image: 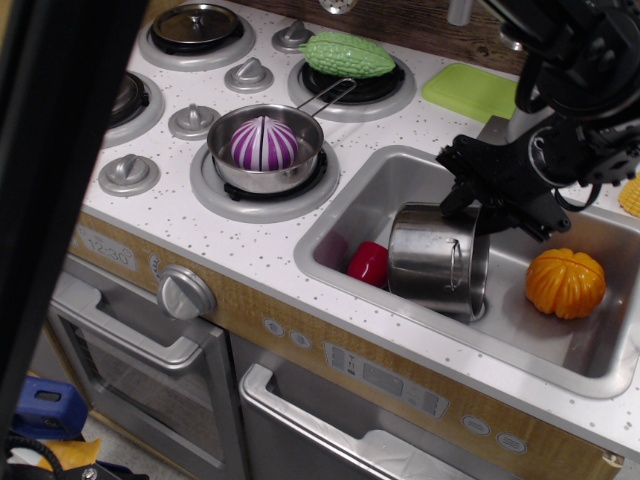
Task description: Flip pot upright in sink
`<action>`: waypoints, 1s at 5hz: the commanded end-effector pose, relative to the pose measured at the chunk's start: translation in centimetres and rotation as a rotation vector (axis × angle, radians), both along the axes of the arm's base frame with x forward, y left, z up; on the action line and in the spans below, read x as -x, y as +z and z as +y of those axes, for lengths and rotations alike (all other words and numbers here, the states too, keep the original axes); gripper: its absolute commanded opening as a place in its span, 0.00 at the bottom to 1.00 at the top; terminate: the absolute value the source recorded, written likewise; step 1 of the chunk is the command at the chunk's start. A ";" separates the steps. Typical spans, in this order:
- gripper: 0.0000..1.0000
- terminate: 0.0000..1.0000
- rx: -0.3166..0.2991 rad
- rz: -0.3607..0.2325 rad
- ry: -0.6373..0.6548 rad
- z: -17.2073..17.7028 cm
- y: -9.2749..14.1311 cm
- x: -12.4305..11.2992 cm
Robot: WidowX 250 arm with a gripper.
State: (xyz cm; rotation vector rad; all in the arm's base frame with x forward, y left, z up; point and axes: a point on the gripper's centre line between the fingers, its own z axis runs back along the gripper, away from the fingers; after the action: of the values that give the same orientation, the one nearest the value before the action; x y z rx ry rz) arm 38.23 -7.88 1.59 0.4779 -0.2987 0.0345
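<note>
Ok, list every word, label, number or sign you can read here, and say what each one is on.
None can be read.
Plate on the oven front: faint lettering, too blurred to read.
Control panel below the sink: pale markings and round buttons, too small to read.
The pot and the gripper show no marking.

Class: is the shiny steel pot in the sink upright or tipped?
Tipped. The shiny steel pot leans in the brushed-steel sink; its loop handle faces the camera.

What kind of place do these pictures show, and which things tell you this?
Most likely a toy play kitchen, not a real one. A small steel sink is set in a white speckled countertop beside burners with moulded knobs, and plastic food such as an orange pumpkin lies about.
</note>
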 end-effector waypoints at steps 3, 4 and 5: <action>0.00 0.00 0.196 -0.146 -0.013 -0.2 2.9 -1.3; 0.00 0.00 0.294 -0.181 -0.020 0.1 2.7 -1.3; 0.00 0.00 0.368 -0.185 -0.020 0.6 2.6 -1.5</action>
State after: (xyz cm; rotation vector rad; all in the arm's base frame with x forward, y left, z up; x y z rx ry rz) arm 38.62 -6.77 0.30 0.1383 -0.3890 0.0889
